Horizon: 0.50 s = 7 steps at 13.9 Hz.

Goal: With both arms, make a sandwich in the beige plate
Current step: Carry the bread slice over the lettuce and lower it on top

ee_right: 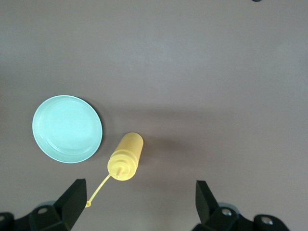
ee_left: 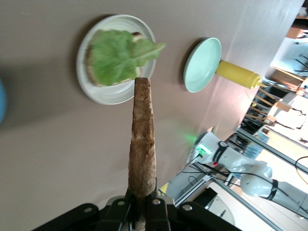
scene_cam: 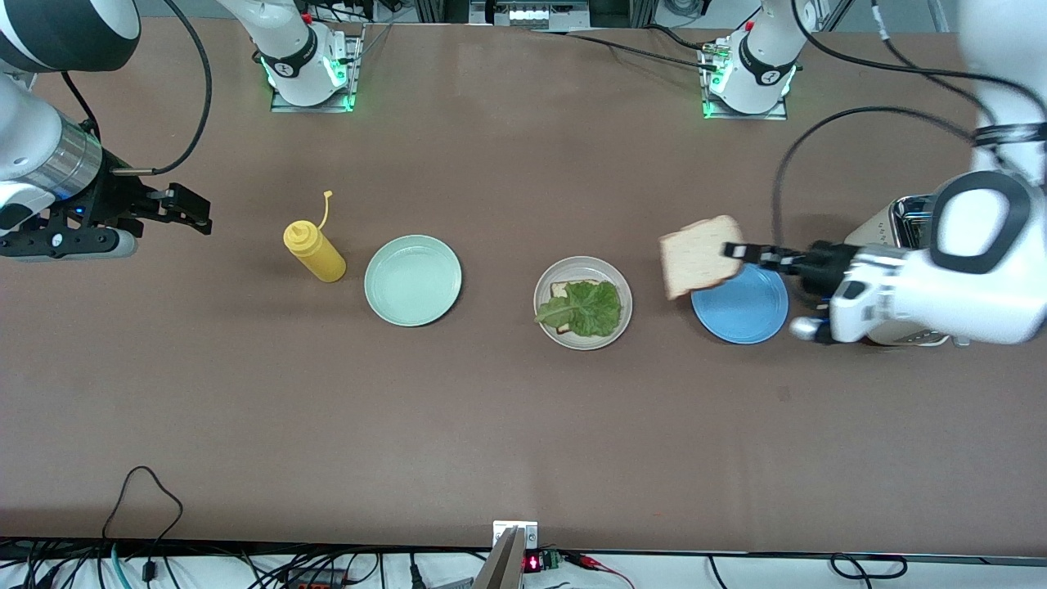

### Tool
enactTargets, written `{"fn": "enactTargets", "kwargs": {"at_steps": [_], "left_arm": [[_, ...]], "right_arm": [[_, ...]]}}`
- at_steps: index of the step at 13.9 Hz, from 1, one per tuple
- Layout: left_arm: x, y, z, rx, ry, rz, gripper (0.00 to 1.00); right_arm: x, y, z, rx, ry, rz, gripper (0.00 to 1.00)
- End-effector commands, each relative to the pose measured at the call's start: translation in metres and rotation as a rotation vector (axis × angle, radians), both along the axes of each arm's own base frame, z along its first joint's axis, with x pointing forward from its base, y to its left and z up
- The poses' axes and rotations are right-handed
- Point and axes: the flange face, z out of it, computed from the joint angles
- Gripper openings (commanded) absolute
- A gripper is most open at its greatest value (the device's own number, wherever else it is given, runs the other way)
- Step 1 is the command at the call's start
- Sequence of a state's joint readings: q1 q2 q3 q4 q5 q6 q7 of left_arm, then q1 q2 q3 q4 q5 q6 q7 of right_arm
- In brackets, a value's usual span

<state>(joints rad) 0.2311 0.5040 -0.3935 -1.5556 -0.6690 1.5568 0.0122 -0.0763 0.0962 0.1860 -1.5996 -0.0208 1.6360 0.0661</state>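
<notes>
Currently a bread slice (scene_cam: 697, 256) is clamped at one edge by the left gripper (scene_cam: 743, 253) and held up over the table, above the rim of the blue plate (scene_cam: 744, 309), between that plate and the beige plate (scene_cam: 546, 288). In the left wrist view the slice (ee_left: 142, 144) is seen edge-on, rising from the closed fingers (ee_left: 155, 206). On the beige plate (ee_left: 108, 94) a lower bread slice (scene_cam: 560, 289) is covered by a lettuce leaf (scene_cam: 587, 307). The mint-green plate (scene_cam: 412, 280) and the yellow squeeze bottle (scene_cam: 314, 251) are placed toward the right arm's end. The right gripper (scene_cam: 184, 209) is held spread apart, empty, over bare table at that end, waiting. A toaster (scene_cam: 908, 217) is partly hidden by the left arm.
</notes>
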Motion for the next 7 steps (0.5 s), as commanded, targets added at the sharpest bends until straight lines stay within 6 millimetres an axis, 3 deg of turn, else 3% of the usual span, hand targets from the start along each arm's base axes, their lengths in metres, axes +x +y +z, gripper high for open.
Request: {"fn": "enactTargets", "kwargs": {"at_steps": [1,2,4,7], "left_arm": [[-0.001,-0.038,-0.041,-0.058,0.040,0.041,0.00],[0.002,-0.041,-0.058,-0.092,0.057,0.075,0.00],[0.007,-0.042,-0.099,-0.112,0.067,0.109,0.00],[0.005,-0.068,-0.117,-0.102,0.050,0.116,0.00]], "right_arm": [[0.000,-0.016,-0.005,-0.009,0.019,-0.012,1.00],[0.001,-0.017,-0.004,-0.007,0.018,-0.012,1.00],[0.005,-0.039,-0.012,-0.012,0.025,-0.043,1.00],[0.008,-0.046,-0.008,-0.028,0.017,-0.052,1.00]]}}
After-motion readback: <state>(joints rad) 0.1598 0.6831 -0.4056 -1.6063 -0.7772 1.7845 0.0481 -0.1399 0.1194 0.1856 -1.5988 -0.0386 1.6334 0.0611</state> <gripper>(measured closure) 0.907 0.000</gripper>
